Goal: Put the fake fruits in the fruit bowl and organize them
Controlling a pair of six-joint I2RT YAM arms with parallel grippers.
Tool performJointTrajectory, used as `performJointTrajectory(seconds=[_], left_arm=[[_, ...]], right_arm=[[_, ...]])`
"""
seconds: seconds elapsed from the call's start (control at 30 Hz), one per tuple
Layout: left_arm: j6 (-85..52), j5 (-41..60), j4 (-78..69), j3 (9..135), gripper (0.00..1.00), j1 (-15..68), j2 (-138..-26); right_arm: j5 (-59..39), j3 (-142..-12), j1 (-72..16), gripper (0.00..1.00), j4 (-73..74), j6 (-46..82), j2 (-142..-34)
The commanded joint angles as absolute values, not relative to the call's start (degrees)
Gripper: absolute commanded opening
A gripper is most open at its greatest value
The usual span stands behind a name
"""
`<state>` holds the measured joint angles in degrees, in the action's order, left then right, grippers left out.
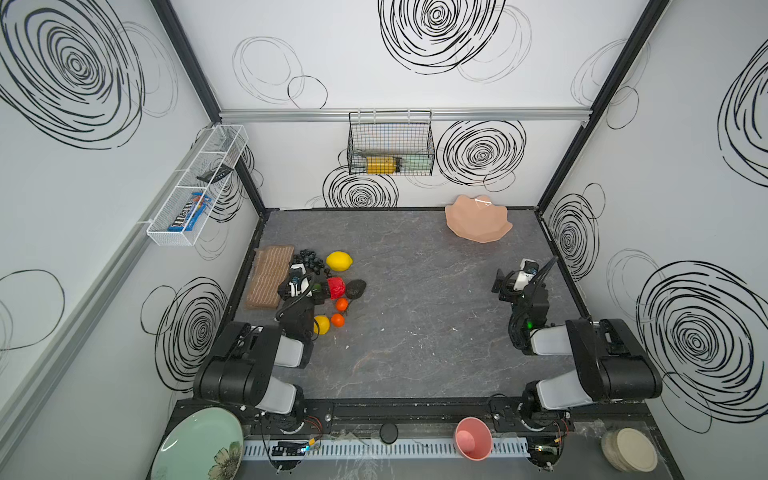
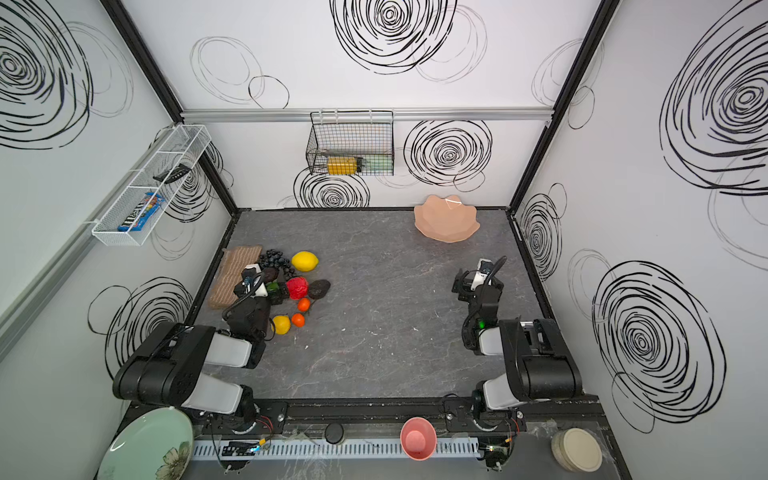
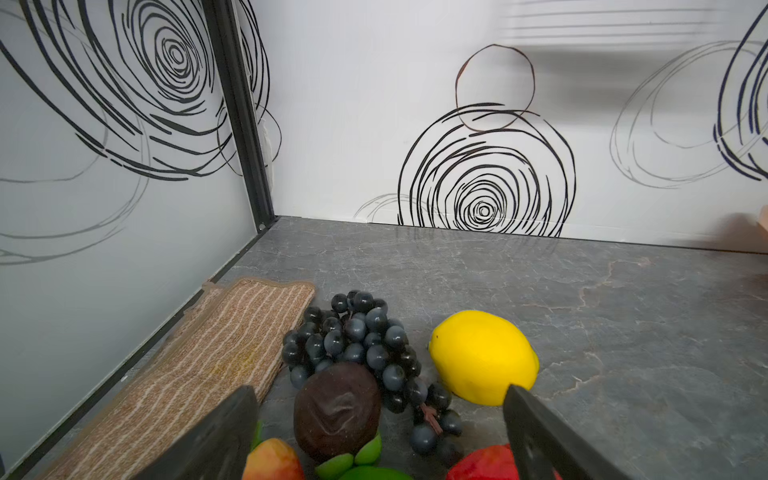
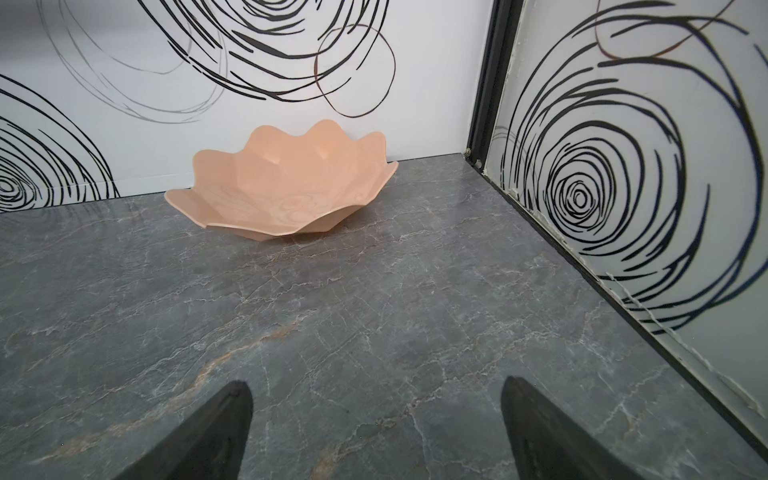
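Left gripper (image 3: 380, 399), right gripper (image 4: 374, 388): both spread.
Grape bunch (image 3: 357, 340) could be dragged when the dark brown fruit (image 3: 336, 411) is pinched.

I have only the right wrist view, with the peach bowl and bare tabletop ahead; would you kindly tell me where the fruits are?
Observer: The fruits lie clustered at the table's left side, beside a striped brown mat, well apart from the fruit bowl.
Operator: Thank you. How does the left gripper stand?
Observer: The left gripper is open over that cluster; its wrist view shows a dark brown fruit between the fingers, contact unclear.
Operator: How many lemons are there?
Observer: Two: a lemon beside the black grapes, and a second lemon at the cluster's near end, partly hidden by the arm.
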<state>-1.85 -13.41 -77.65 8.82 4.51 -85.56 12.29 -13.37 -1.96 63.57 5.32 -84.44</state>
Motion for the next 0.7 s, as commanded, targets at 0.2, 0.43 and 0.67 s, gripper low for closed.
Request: performJointTrajectory(seconds=[0.2, 0.43, 0.67], left_arm=[[-2.3, -7.5, -80.9, 9.5, 0.96, 2.5, -85.6], [-3.9, 2.6, -84.5, 8.0, 0.96, -1.3, -86.2], [-3.9, 2.6, -84.4, 8.0, 0.96, -1.4, -86.2]], right_arm=[[12.0, -14.3, -1.9, 0.97, 63.9, 5.4, -84.6], [12.1, -14.3, -1.9, 0.97, 63.8, 5.4, -84.6], [12.1, -14.3, -1.9, 0.97, 63.8, 5.4, -84.5]])
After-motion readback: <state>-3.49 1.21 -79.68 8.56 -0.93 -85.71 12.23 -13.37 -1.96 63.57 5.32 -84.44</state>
